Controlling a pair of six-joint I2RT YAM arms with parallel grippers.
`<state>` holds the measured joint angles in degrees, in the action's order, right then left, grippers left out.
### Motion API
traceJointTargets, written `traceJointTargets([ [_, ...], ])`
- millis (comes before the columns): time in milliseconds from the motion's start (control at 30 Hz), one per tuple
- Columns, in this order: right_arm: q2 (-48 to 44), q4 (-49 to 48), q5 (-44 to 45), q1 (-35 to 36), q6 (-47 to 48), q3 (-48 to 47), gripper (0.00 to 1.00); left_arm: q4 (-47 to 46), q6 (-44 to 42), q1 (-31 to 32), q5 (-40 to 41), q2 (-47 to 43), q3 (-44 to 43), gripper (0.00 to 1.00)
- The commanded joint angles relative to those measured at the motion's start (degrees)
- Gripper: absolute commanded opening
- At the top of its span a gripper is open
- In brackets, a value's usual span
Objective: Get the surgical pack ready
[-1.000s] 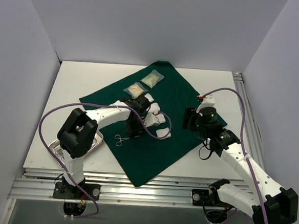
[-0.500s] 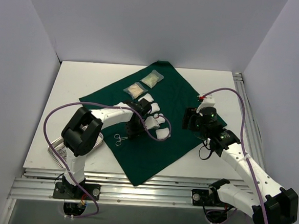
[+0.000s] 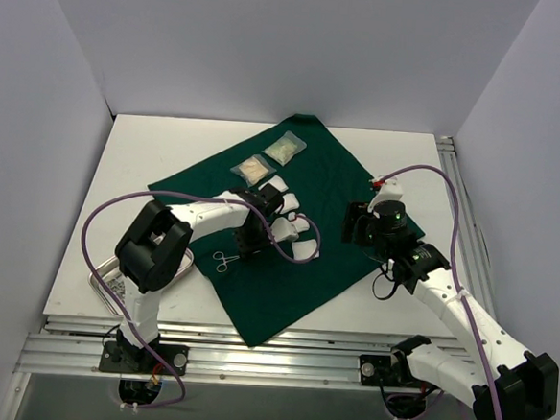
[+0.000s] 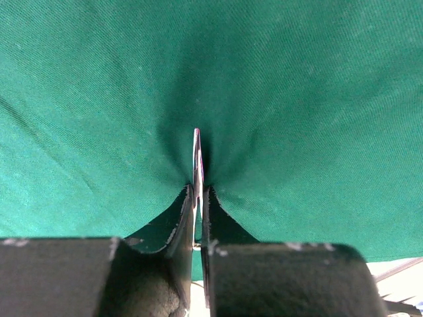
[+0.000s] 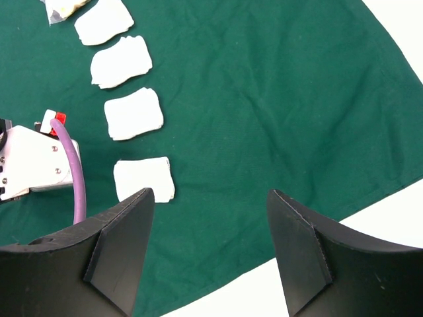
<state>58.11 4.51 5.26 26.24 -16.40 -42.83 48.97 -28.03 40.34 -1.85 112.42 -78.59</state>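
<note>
The dark green drape lies spread as a diamond on the white table. A steel scissor-like instrument lies on its left part, ring handles toward the left edge. My left gripper is down on the cloth, shut on the instrument's thin steel tip, with the drape puckered around it. Several white gauze pads lie in a row on the drape. My right gripper hovers open over the drape's right part, holding nothing. Two clear packets lie near the far corner.
A small steel tray sits on the bare table at the near left, partly hidden by the left arm's elbow. The left arm's white wrist and purple cable show beside the nearest gauze pad. Grey walls enclose the table on three sides.
The left gripper has closed on the instrument's tip, and its elbow has shifted slightly to the right. The right arm has not moved.
</note>
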Motion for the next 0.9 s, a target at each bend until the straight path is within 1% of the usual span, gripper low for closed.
traceJointTargets([
  [0, -1.3, 0.6, 1.5, -0.3, 0.5, -1.5, 0.65, 0.0, 0.0, -0.3, -1.8, 0.0, -1.3, 0.1],
  [33, -1.4, 0.8, 1.5, -0.3, 0.5, -1.6, 0.65, -0.1, 0.0, -0.2, -2.0, -0.1, -1.3, 0.1],
  [133, -1.5, 1.1, 1.5, -0.3, 0.4, -1.6, 0.65, 0.1, 0.0, -0.3, -2.3, -0.8, -1.3, 0.15],
  [167, -1.8, 1.1, 1.6, -0.3, 0.4, -1.6, 0.65, 0.0, 0.0, -0.3, -2.4, -1.1, -1.2, 0.18],
  [333, -1.9, 1.2, 1.6, -0.3, 0.1, -1.6, 0.65, -0.1, -0.4, -1.0, -2.8, -1.6, -0.8, 0.22],
  [367, -2.0, 1.2, 1.6, -0.3, 0.1, -1.6, 0.65, -0.1, -0.4, -1.1, -2.9, -1.6, -0.7, 0.26],
  [433, -2.1, 1.4, 1.6, -0.3, 0.0, -1.6, 0.65, -0.2, -0.5, -1.7, -3.5, -1.7, -0.3, 0.29],
  [700, -2.6, 1.7, 1.6, -0.3, -0.2, -1.5, 0.65, -0.4, -0.6, -3.5, -5.4, -3.3, -0.5, 0.29],
  [867, -2.7, 1.9, 1.6, -0.3, -0.3, -1.6, 0.65, 0.3, -1.0, -4.4, -5.7, -2.7, -0.8, 0.28],
])
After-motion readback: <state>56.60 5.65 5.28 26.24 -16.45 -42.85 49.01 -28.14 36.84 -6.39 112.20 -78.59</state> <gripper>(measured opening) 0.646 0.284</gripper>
